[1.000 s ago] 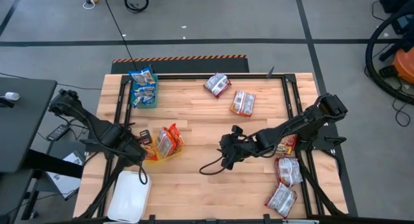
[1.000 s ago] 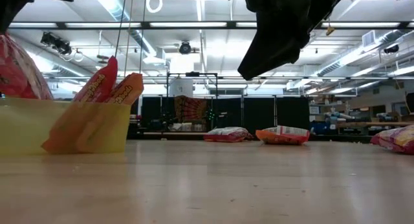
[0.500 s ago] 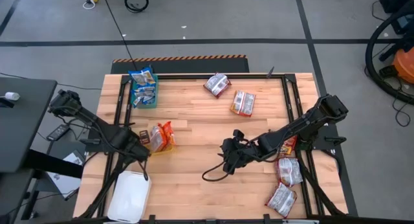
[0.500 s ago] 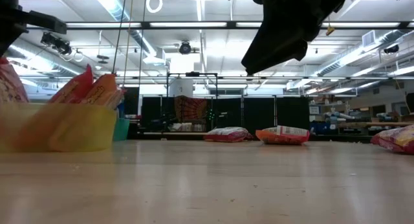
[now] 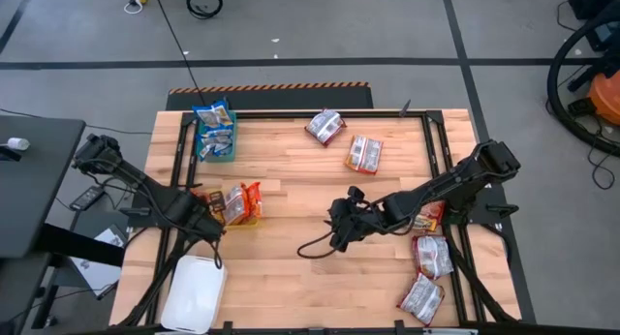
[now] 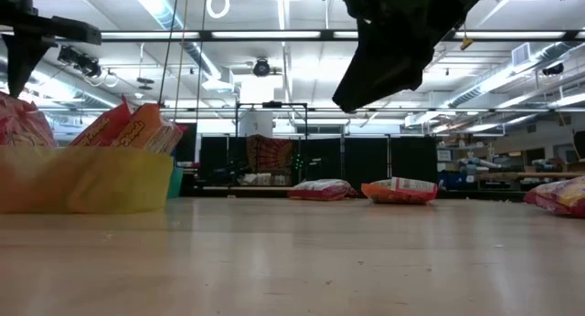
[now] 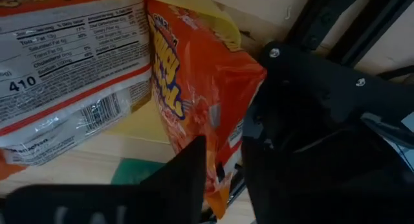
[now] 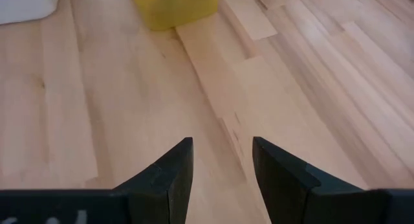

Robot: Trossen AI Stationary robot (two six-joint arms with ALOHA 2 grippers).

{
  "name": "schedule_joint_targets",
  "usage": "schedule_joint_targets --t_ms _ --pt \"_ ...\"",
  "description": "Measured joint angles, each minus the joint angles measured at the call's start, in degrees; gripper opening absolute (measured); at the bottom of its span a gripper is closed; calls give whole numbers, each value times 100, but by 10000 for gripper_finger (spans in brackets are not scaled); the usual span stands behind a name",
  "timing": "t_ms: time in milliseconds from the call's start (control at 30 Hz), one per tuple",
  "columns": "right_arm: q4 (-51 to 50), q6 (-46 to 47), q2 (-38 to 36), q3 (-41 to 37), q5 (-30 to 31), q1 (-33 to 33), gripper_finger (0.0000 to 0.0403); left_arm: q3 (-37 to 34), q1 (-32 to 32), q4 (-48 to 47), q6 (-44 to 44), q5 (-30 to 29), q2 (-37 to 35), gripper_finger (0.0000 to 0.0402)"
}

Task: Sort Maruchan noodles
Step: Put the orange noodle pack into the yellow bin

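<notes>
A yellow bin [image 5: 235, 205] near the table's left edge holds orange-red packets [image 6: 128, 131] that stand up out of it. My left gripper [image 5: 209, 220] is at the bin's left side, opening on one orange packet [image 7: 194, 81]. My right gripper [image 8: 221, 160] is open and hangs above bare wood at mid-table [image 5: 339, 225], well right of the bin; it shows dark in the low view [image 6: 393, 42]. Blue-and-white packets fill a teal bin [image 5: 215, 132]. Loose packets lie flat at the far side [image 5: 325, 127] [image 5: 364, 153] and along the right edge [image 5: 432, 256]. My left gripper has the orange packet's lower edge [image 7: 217, 175] between its two fingers [image 7: 178, 179]. The packet stands tilted in the yellow bin, next to a packet showing its white label [image 7: 58, 75]. Whether the bin's wall is also between them, I cannot tell.
A white bin [image 5: 194, 292] sits at the near left corner. Two more packets lie on the right side [image 5: 427, 217] [image 5: 421, 298]. Black frame rails run along the table's left and right edges. Bare wood stretches between the yellow bin and the right gripper.
The yellow bin with its orange packets has slid a short way toward the table's left and far edges, and my left gripper has moved along with it. The packets in it have shifted and lean differently.
</notes>
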Motion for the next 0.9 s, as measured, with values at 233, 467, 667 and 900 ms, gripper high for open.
schedule_joint_targets --t_ms 233,467,667,900 --pt "-2367 -114 -2 879 -125 -304 180 173 2 -9 -528 -416 -5 171" --pt "-4488 -74 -17 1497 651 -865 199 1413 0 2 -1099 -1043 -11 201" --pt "-3699 -1045 -15 569 705 -1581 232 2321 9 178 -2356 -1772 -18 203" --pt "-2472 -2125 -9 -601 948 -2070 233 2573 0 224 -4044 -1429 -61 191"
